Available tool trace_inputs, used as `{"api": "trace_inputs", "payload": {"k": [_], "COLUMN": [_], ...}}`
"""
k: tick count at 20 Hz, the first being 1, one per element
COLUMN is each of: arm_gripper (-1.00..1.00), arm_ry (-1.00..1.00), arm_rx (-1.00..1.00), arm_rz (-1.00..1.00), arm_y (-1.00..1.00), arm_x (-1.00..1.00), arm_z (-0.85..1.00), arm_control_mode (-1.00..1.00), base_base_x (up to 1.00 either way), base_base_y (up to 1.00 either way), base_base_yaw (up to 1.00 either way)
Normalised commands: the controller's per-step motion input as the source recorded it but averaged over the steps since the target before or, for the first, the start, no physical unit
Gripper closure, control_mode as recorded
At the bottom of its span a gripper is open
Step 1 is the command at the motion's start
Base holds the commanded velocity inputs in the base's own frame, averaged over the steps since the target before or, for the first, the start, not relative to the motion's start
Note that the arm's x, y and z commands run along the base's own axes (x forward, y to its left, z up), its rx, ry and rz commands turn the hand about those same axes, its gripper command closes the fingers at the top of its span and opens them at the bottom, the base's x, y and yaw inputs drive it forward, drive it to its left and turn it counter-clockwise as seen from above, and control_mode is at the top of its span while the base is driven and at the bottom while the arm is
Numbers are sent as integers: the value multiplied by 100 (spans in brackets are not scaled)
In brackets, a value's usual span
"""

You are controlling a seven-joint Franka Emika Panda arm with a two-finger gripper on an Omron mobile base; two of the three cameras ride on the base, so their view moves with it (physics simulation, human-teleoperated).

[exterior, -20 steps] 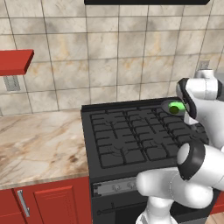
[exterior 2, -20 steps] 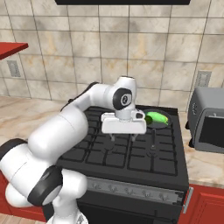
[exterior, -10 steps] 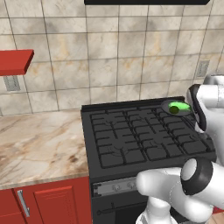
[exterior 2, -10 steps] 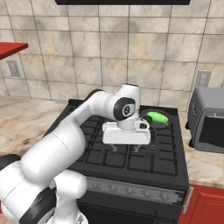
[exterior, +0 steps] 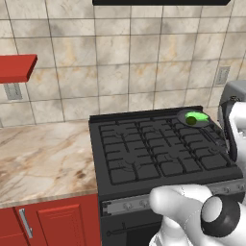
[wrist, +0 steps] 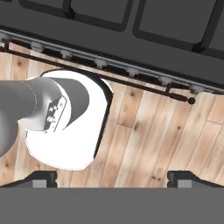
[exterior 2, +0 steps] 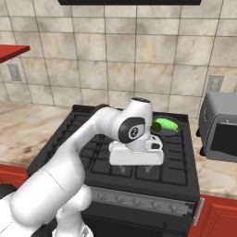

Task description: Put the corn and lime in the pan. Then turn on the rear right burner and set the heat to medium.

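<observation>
I see the corn [exterior: 197, 116] and the lime [exterior: 191, 121] lying in the pan [exterior 2: 175, 132], on the rear right burner [exterior: 191, 126]. My claw [exterior 2: 136, 169] hangs empty at the stove's front edge, fingers [wrist: 43, 176] spread wide. The knobs [wrist: 100, 64] lie just below-front of it (burner control next, I judge).

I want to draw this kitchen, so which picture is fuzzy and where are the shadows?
Left base view: a little soft all over; the corn in the pan glows bright, with no glare. Right base view: sharper; a faint shadow lies on the stove under the hand. Hand view: the wooden floor looks crisp, and the fingertips are dark at the bottom.
</observation>
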Motion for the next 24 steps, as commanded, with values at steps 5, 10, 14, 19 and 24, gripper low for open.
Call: {"api": "trace_inputs", "payload": {"k": [5, 10, 14, 19, 24], "arm_gripper": [-100, -100, -100, -100, -100], "arm_ry": [-23, -41, -44, -44, -49], "arm_rx": [0, 0, -1, 1, 3], "arm_rz": [6, 12, 9, 1, 0], "arm_y": [2, 0, 0, -16, -11], "arm_x": [-29, -5, -15, -25, -4], "arm_z": [-14, -8, -7, -40, -55], "arm_control_mode": [-100, -100, -100, -100, -100], "base_base_x": [0, 0, 0, 0, 0], "base_base_y": [0, 0, 0, 0, 0], "base_base_yaw": [0, 0, 0, 0, 0]}}
